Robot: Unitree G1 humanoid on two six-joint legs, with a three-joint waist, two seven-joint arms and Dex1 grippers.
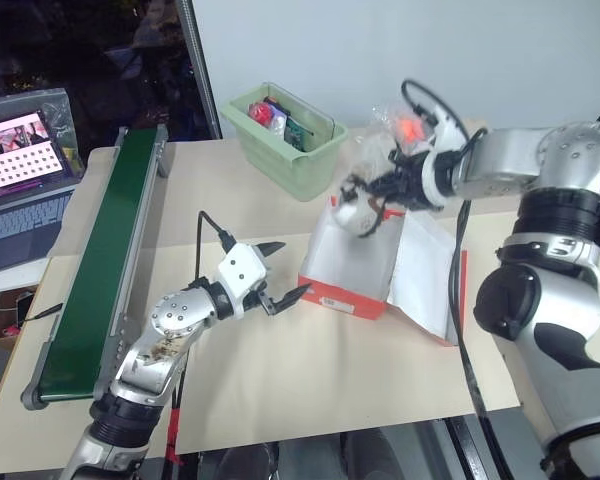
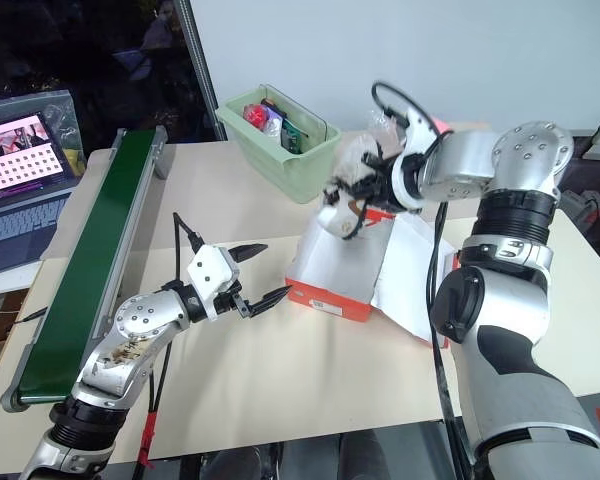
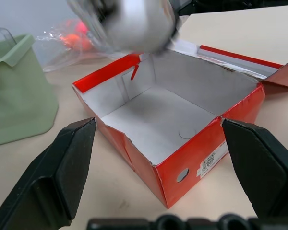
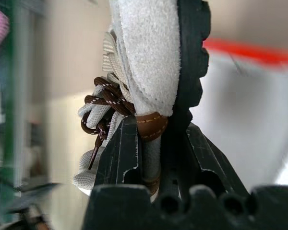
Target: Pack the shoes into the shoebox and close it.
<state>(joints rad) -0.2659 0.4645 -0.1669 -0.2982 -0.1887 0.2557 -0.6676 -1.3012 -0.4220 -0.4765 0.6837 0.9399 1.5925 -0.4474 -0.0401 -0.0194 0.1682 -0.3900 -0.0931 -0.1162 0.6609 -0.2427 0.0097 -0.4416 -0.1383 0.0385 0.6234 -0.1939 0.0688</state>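
The orange-red shoebox (image 1: 345,298) stands open in the middle of the table. Its white inside (image 3: 158,120) is bare and its flap lid (image 1: 425,270) lies flat to the right. My right gripper (image 1: 382,195) is shut on an off-white sneaker (image 1: 358,208), held in the air over the box's far end. In the right wrist view the fingers (image 4: 122,148) pinch the shoe's (image 4: 149,57) edge beside its brown laces. My left gripper (image 1: 292,268) is open and holds nothing. It is level, just left of the box's labelled end (image 3: 209,163).
A pale green bin (image 1: 280,140) with small items stands behind the box. A long green conveyor belt (image 1: 100,250) runs along the table's left side, with a laptop (image 1: 20,190) beyond it. A clear plastic bag (image 1: 405,125) lies behind the right gripper.
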